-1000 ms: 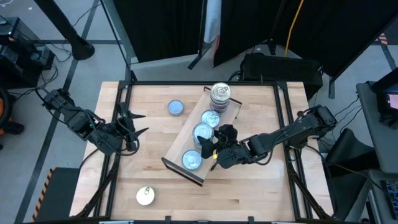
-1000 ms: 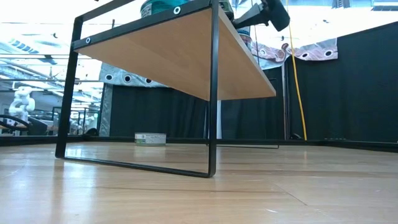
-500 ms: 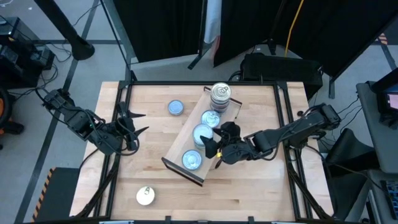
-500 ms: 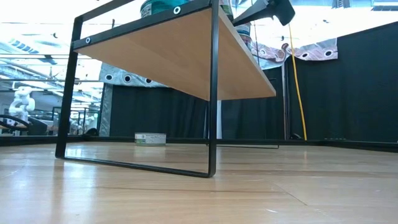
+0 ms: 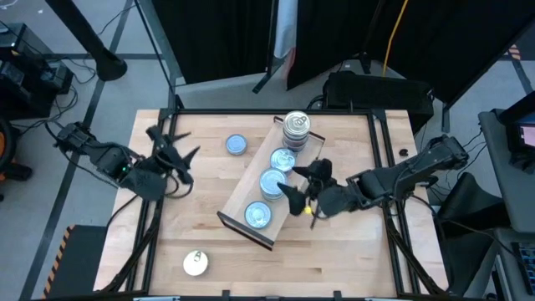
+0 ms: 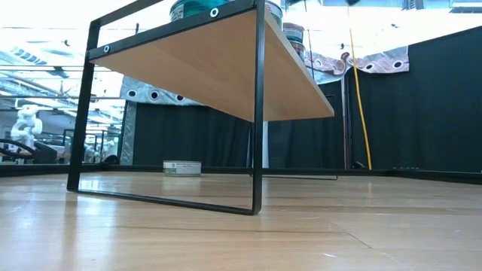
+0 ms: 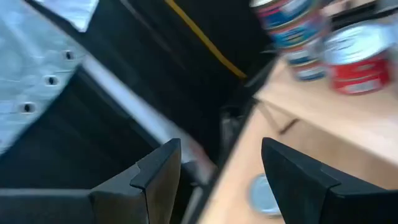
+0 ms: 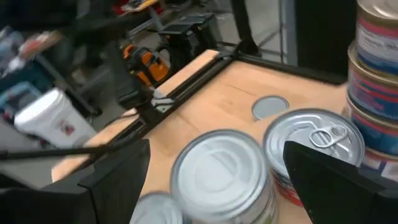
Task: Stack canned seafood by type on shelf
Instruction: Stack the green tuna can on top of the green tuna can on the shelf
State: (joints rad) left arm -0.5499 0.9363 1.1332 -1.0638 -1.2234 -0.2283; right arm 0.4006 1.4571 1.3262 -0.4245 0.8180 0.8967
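Note:
The shelf [image 5: 236, 219] lies slantwise mid-table. It carries a stack of tins [image 5: 295, 125] at its far end, then a pull-tab tin [image 5: 282, 159] and two blue-topped tins [image 5: 272, 180] [image 5: 257, 215]. A loose blue tin [image 5: 236, 145] sits on the table left of the shelf, and a cream tin [image 5: 195, 263] lies near the near edge. My right gripper [image 5: 299, 186] hovers open by the shelf's right side, above the middle tins [image 8: 221, 168]. My left gripper [image 5: 174, 144] is open over the table's left edge, facing the far edge.
A black frame [image 5: 380, 159] borders the tabletop on all sides. The shelf stands on thin black legs [image 6: 258, 113], with open room beneath; one tin [image 6: 181, 167] shows on the table beyond it. Bare wood lies near and right of the shelf.
My right gripper has risen and drawn back from the shelf toward the table's right, leaving the low view; it stays open. My left gripper has moved toward the far edge along the table's left side and turned away from the shelf. No tin has moved.

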